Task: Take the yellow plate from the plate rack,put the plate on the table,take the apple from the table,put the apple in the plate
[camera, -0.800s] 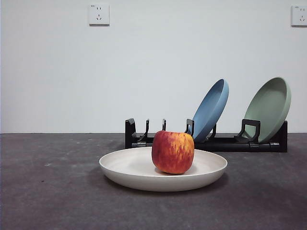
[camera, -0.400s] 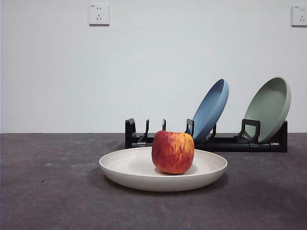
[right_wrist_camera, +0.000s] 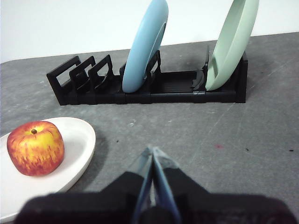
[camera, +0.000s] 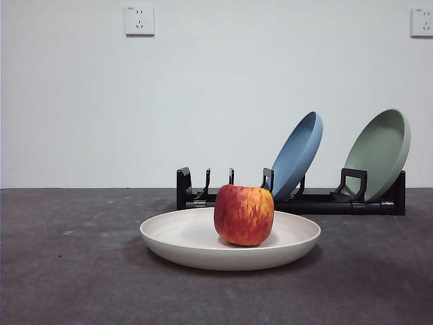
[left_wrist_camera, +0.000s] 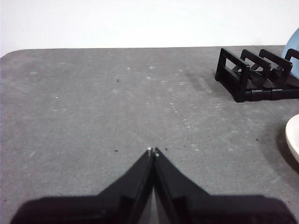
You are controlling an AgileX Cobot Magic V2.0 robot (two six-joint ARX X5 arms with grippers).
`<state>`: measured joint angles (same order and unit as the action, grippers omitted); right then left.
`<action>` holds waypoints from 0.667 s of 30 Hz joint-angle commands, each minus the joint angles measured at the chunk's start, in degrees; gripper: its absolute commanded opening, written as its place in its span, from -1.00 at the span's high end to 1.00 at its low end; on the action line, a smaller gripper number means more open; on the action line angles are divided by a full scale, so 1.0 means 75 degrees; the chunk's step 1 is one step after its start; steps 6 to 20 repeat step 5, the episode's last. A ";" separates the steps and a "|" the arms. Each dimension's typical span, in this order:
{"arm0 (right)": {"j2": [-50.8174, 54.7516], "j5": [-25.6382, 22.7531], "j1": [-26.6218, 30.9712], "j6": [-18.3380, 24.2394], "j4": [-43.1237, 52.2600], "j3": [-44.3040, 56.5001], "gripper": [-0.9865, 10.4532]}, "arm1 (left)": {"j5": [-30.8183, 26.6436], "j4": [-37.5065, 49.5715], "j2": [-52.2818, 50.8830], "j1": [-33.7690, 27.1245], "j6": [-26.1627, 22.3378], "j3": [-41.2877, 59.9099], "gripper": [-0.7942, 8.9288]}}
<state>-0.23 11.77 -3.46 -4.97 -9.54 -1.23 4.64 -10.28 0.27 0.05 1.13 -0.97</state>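
Note:
The cream yellow plate (camera: 196,245) lies flat on the dark grey table (camera: 67,271) in front of the black plate rack (camera: 304,202). The red apple (camera: 243,214) rests in the plate, also seen in the right wrist view, apple (right_wrist_camera: 35,148) in plate (right_wrist_camera: 77,140). My left gripper (left_wrist_camera: 153,151) is shut and empty over bare table left of the rack (left_wrist_camera: 252,74); a sliver of the plate's rim (left_wrist_camera: 293,137) shows. My right gripper (right_wrist_camera: 152,151) is shut and empty, to the right of the plate, facing the rack (right_wrist_camera: 154,91). Neither arm shows in the front view.
A blue plate (camera: 298,154) and a sage-green plate (camera: 380,152) lean in the rack's right slots, also seen in the right wrist view, blue (right_wrist_camera: 145,46) and green (right_wrist_camera: 232,44). The rack's left slots hold nothing. Two wall sockets (camera: 139,20) sit on the white wall.

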 commanded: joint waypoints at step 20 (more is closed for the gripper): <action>0.0017 -0.0020 -0.0012 -0.0073 0.0006 0.0117 0.83 | -0.0003 0.0020 -0.0023 -0.0020 0.0052 0.0105 0.84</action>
